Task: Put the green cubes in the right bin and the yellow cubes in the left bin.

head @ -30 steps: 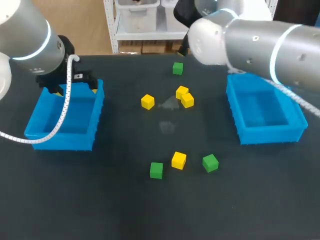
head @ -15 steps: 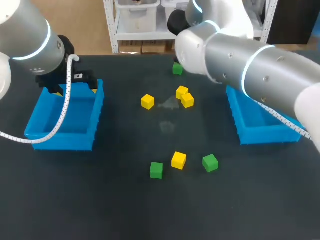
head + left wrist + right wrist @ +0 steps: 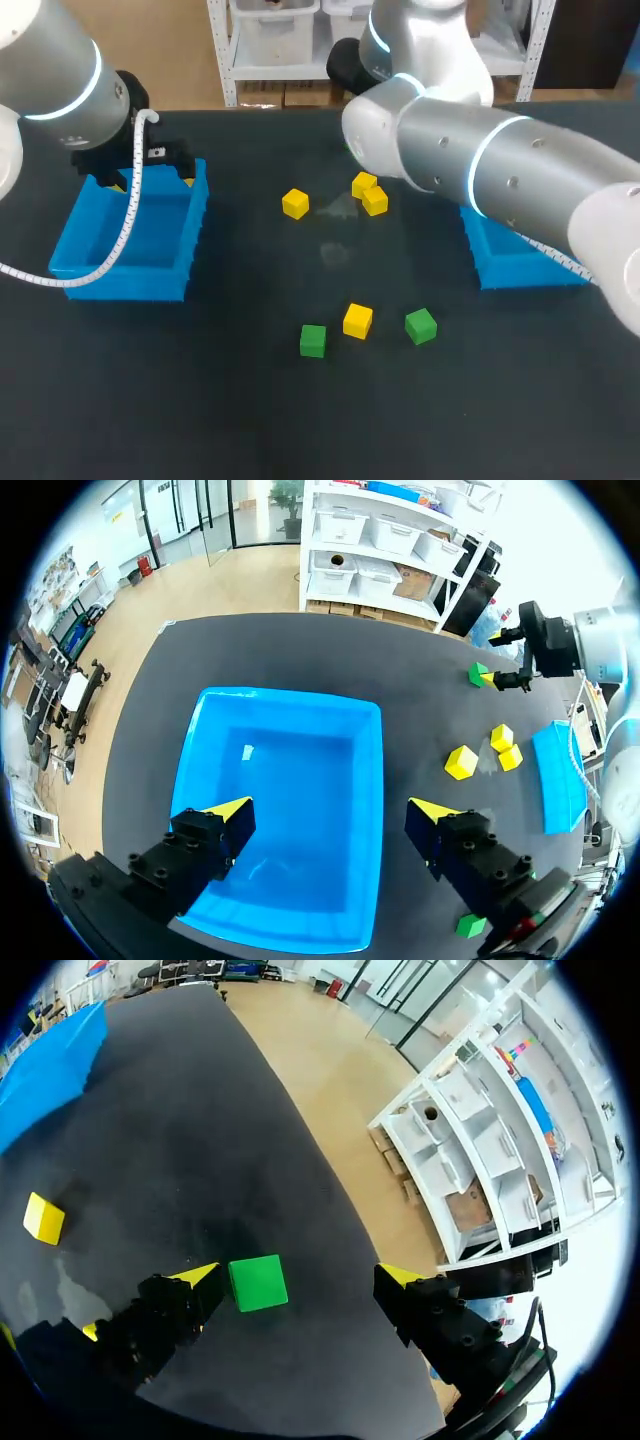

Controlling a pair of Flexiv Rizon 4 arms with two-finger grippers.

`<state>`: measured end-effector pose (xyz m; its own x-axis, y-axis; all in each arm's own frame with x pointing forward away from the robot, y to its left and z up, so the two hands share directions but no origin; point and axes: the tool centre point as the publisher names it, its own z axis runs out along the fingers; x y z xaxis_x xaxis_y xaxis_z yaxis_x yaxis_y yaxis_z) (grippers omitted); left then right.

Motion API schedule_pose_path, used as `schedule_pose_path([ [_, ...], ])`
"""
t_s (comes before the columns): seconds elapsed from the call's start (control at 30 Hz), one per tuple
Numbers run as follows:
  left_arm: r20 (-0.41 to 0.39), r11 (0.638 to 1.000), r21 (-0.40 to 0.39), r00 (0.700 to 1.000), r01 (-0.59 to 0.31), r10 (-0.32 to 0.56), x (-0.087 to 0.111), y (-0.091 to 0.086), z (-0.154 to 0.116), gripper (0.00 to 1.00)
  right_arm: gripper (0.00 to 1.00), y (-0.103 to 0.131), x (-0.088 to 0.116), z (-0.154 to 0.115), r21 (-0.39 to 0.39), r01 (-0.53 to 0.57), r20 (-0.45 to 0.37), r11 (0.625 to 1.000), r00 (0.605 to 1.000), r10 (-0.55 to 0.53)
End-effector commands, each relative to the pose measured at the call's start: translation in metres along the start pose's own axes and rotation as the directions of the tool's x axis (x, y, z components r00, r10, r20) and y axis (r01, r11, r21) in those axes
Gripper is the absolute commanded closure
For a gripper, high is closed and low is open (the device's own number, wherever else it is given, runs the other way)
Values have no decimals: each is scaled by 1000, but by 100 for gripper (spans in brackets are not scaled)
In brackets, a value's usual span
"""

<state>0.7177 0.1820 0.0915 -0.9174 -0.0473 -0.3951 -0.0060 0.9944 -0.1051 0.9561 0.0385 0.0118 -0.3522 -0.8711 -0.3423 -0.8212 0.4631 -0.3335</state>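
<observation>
Coming down, my right arm had reached across the far side of the dark table — its bulk hid the far green cube from the head view. My left arm had kept still over the left bin, my left gripper spread open and empty. My right gripper hung open too, that cube lying on the table between its fingers, nearer one, untouched — a green pick looked lined up. Four yellow cubes and two more green cubes sat mid-table, outside both bins.
</observation>
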Motion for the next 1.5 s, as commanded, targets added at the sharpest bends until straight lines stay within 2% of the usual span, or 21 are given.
schedule_pose_path([
  [0.03,1,1000,-3,1000,2,-2,0,-1,0,0,0,-14,-12,39,-260,-14,-82,966,997,-7],
  [0.3,1,1000,-3,1000,2,-2,0,-1,0,0,0,-9,-7,48,-275,-10,-107,961,994,-20],
  [0.33,1,1000,-3,1000,2,-2,0,-1,0,0,51,-8,-6,49,-278,-12,-113,961,993,-21],
  [0.4,1,1000,-3,1000,2,-2,0,-1,0,0,79,-7,-4,50,-280,-13,-117,960,993,-21],
  [0.43,1,1000,-3,1000,2,-2,0,-1,0,0,100,-7,-3,50,-282,-13,-118,959,993,-21],
  [0.6,1,1000,-3,1000,2,-2,0,-1,0,0,100,-7,0,46,-283,-22,-120,959,993,-12],
  [0.77,1,1000,-3,1000,2,-2,0,-1,0,0,100,-11,-3,29,-266,-21,-103,964,995,-6],
  [0.9,1,1000,-3,1000,2,-2,0,-1,0,0,100,-15,-10,3,-241,-3,-55,971,998,-11],
  [1.1,1,1000,-3,1000,2,-2,0,-1,0,0,100,-21,-13,-55,-183,-14,36,983,999,21],
  [1.27,1,1000,-3,1000,2,-2,0,-1,0,0,100,-25,5,-103,-132,-67,110,989,991,82],
  [1.5,1,1000,-3,1000,2,-2,0,-1,0,0,100,-15,50,-151,-64,-151,124,986,980,158],
])
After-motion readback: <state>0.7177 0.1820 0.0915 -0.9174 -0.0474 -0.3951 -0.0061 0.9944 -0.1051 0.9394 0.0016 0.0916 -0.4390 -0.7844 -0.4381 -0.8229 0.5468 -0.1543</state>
